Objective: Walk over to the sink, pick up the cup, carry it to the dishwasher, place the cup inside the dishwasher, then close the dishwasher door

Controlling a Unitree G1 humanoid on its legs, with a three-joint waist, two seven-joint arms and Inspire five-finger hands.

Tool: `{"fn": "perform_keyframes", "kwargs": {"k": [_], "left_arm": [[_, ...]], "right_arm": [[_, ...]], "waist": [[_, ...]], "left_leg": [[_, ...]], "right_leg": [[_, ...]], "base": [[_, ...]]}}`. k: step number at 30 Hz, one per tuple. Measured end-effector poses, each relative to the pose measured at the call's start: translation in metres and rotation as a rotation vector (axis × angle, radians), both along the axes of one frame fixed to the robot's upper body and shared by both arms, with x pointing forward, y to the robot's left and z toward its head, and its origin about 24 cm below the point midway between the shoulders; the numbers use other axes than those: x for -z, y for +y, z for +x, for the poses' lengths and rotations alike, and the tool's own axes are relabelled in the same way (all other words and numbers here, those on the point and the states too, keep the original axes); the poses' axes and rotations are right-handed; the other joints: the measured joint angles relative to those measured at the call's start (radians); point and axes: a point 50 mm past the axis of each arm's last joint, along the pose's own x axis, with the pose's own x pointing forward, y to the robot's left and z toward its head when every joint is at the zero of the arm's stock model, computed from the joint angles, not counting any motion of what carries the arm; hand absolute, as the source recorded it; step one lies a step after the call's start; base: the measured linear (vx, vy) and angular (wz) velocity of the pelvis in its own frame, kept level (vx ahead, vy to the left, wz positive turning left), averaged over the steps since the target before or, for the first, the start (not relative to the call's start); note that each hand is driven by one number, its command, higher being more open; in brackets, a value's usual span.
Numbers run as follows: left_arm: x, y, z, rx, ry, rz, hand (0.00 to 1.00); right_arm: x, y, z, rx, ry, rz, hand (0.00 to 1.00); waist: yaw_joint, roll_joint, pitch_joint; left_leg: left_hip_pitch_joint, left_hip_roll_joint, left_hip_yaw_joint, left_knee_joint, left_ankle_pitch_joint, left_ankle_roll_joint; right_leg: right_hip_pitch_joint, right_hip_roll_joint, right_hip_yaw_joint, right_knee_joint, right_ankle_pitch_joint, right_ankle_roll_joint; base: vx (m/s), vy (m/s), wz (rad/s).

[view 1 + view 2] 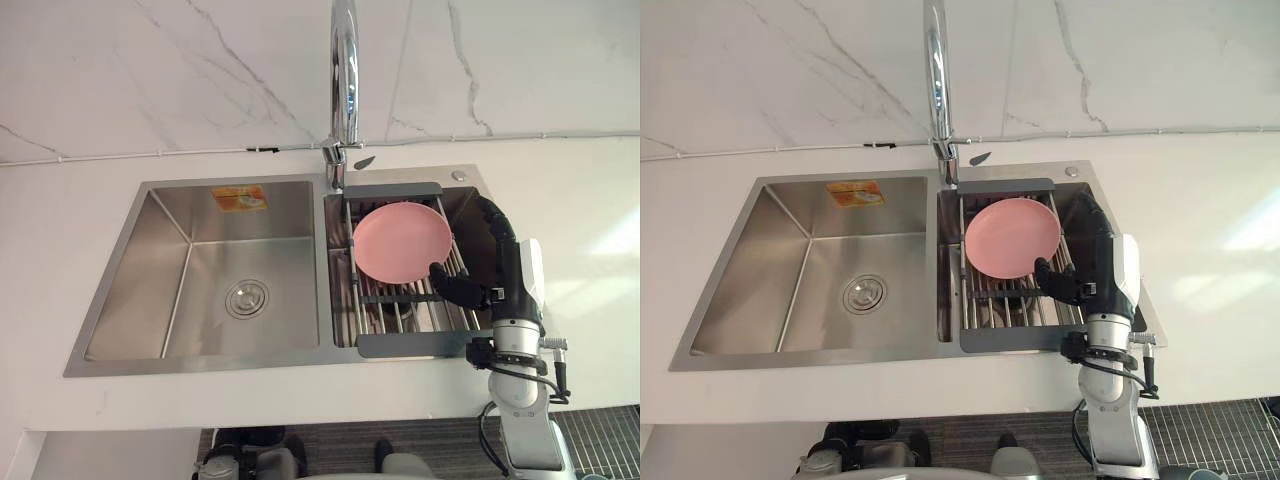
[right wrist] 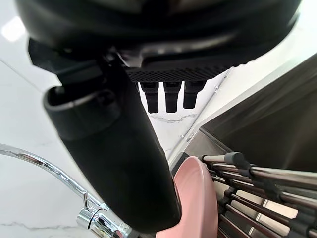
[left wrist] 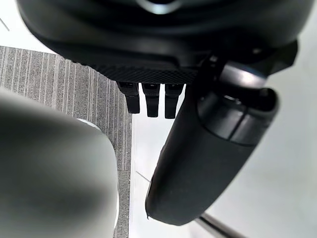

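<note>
A round pink plate (image 1: 402,241) lies flat in a grey wire drying rack (image 1: 410,345) set across the right basin of a steel double sink (image 1: 200,366). My right hand (image 1: 505,262) reaches over the rack's right side, just right of the plate, with straight fingers pointing toward the wall. Its thumb (image 1: 455,286) stretches toward the plate's lower rim and holds nothing. The right wrist view shows the same open hand (image 2: 124,158) with the plate (image 2: 195,198) close below it. My left hand (image 3: 198,158) hangs open above the floor.
A tall chrome faucet (image 1: 345,80) rises behind the divider between the basins. The left basin (image 1: 150,300) holds just its drain (image 1: 246,298). White countertop (image 1: 580,220) surrounds the sink, with a marble wall behind. Grey ribbed flooring (image 1: 600,430) lies below the counter edge.
</note>
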Motion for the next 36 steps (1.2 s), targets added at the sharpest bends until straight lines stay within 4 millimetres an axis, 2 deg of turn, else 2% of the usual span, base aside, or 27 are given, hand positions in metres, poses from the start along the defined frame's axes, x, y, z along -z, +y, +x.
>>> {"fn": "perform_keyframes", "kwargs": {"k": [1,2,8,13,21,26,30,36], "left_arm": [[0.0,0.0,-0.001,0.008,0.002,0.005,0.9],[0.002,0.004,-0.009,0.011,0.015,0.013,0.9],[0.002,0.005,-0.01,0.011,0.017,0.015,0.9],[0.003,0.007,-0.011,-0.008,0.017,0.012,0.9],[0.003,0.006,-0.011,-0.027,0.014,0.004,0.9],[0.003,0.006,-0.012,-0.029,0.012,0.005,0.9],[0.003,0.006,-0.013,-0.03,0.006,0.005,0.9],[0.003,0.006,-0.014,-0.03,0.007,0.004,0.9]], "right_arm": [[0.001,0.0,-0.001,0.002,0.006,-0.002,0.9],[0.007,-0.001,-0.004,-0.011,0.048,-0.01,0.9],[0.01,-0.001,-0.004,-0.011,0.059,-0.006,0.9],[0.027,0.005,0.004,-0.022,0.129,0.036,0.9],[0.028,0.005,0.008,-0.027,0.137,0.03,0.9],[0.022,-0.007,0.008,-0.017,0.142,-0.069,0.9],[0.015,-0.022,0.009,-0.007,0.155,-0.223,0.9],[0.008,-0.035,0.02,-0.01,0.185,-0.382,0.9]], "waist": [[0.0,0.0,-0.006],[-0.002,-0.034,-0.051],[-0.001,-0.037,-0.058],[0.01,-0.045,-0.067],[0.028,-0.047,-0.068],[0.027,-0.048,-0.068],[0.026,-0.048,-0.068],[0.02,-0.047,-0.068]], "left_leg": [[0.004,0.0,0.0,-0.012,0.009,0.0],[0.057,-0.018,-0.001,-0.128,0.082,0.005],[0.059,-0.021,-0.007,-0.147,0.094,0.005],[0.073,-0.022,-0.013,-0.168,0.106,0.006],[0.1,-0.02,-0.007,-0.183,0.117,0.007],[0.122,-0.02,0.0,-0.222,0.135,-0.002],[0.135,-0.019,-0.001,-0.253,0.152,-0.003],[0.14,-0.02,-0.001,-0.266,0.16,0.001]], "right_leg": [[0.0,0.001,0.0,-0.004,0.004,-0.001],[0.016,-0.003,0.007,-0.058,0.043,-0.003],[0.016,-0.005,-0.007,-0.059,0.044,-0.002],[0.03,-0.008,-0.021,-0.064,0.048,0.004],[0.047,-0.011,-0.016,-0.064,0.052,0.009],[0.048,-0.01,-0.011,-0.064,0.053,0.009],[0.048,-0.009,-0.013,-0.064,0.053,0.009],[0.047,-0.005,-0.013,-0.064,0.053,0.009]], "base": [[0.0,0.0,0.0],[0.0,0.0,0.0],[0.0,-0.001,0.04],[0.0,-0.007,0.05],[-0.05,-0.005,-0.02],[-0.06,-0.006,-0.03],[-0.01,-0.003,0.0],[0.0,0.0,0.0]]}}
